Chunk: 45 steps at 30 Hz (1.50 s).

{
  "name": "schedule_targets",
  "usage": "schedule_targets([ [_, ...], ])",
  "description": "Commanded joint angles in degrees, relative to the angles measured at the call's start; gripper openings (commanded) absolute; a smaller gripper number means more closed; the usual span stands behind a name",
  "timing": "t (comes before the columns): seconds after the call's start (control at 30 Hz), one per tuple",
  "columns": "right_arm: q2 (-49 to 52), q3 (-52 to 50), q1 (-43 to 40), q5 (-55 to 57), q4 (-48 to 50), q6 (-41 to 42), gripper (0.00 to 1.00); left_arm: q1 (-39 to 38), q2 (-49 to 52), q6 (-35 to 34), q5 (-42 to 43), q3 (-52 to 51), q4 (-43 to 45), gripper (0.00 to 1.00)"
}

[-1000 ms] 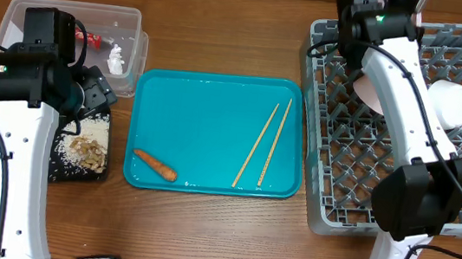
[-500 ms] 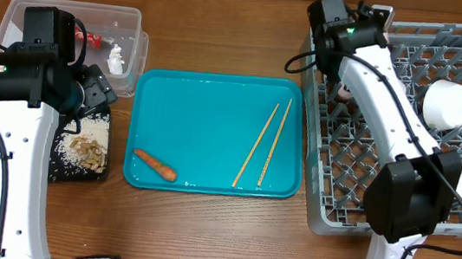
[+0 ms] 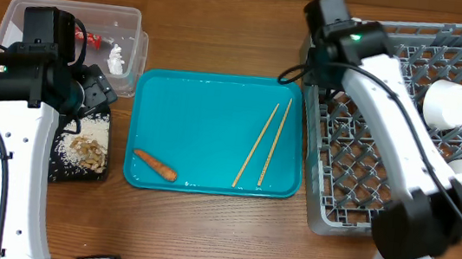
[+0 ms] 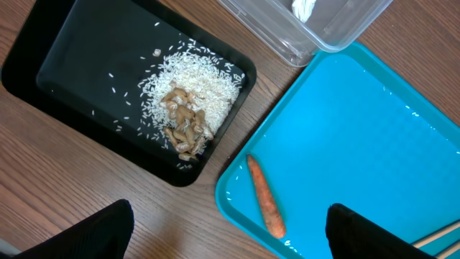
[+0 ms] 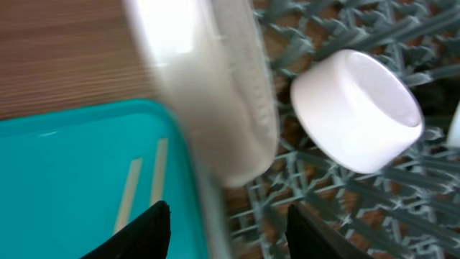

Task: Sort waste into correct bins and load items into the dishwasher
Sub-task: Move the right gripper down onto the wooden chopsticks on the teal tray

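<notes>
Now the right gripper (image 5: 230,232) hangs spread and empty at the dish rack (image 5: 323,208), beside a blurred pale dish (image 5: 215,86) on edge and a white bowl (image 5: 356,108) tipped sideways. The left gripper (image 4: 230,236), fingers wide apart, hovers between the black tray (image 4: 72,65) and the teal tray (image 3: 206,118), where the carrot (image 3: 154,165) and chopsticks (image 3: 255,145) lie

The bench (image 3: 225,24) is brown wood with visible grain. The teal tray (image 3: 206,118) is smooth, glossy plastic. The tub (image 3: 75,5) is clear plastic, and the black tray (image 4: 79,65) is smooth and nearly matt. The dish rack (image 3: 355,187) is dull grey plastic. The white bowl (image 5: 356,108) looks smooth and faintly shiny. The chopsticks (image 3: 255,144) are pale bare wood. The carrot (image 3: 154,164) has matt skin.
</notes>
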Motion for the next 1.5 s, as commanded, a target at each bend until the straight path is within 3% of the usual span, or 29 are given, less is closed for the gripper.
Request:
schedule_targets([
  [0.0, -4.3, 0.4, 0.9, -15.6, 0.2, -2.0, 0.54, 0.2, -0.5, 0.5, 0.3, 0.5, 0.2, 0.88],
  [0.17, -3.5, -3.8, 4.9, -17.6, 0.5, -0.6, 0.53, 0.2, -0.5, 0.5, 0.3, 0.5, 0.2, 0.88],
  [0.27, -3.5, -11.7, 7.0, -18.1, 2.0, 4.8, 0.53, 0.2, -0.5, 0.5, 0.3, 0.5, 0.2, 0.88],
  [0.47, -3.5, -27.1, 9.6, -19.9, 14.1, 7.7, 0.42, 0.2, -0.5, 0.5, 0.8, 0.5, -0.1, 0.88],
  [0.77, -3.5, -42.9, 10.6, -19.9, 26.1, 9.3, 0.41, 0.1, -0.5, 0.5, 0.9, 0.5, -0.3, 0.88],
  [0.93, -3.5, -44.7, 10.6, -19.9, 26.4, 9.3, 0.35, 0.1, -0.5, 0.5, 1.0, 0.5, -0.3, 0.88],
  [1.47, -3.5, -44.7, 10.6, -22.3, 31.9, 9.2, 0.38, 0.1, -0.5, 0.5, 1.0, 0.4, -0.3, 0.88],
])
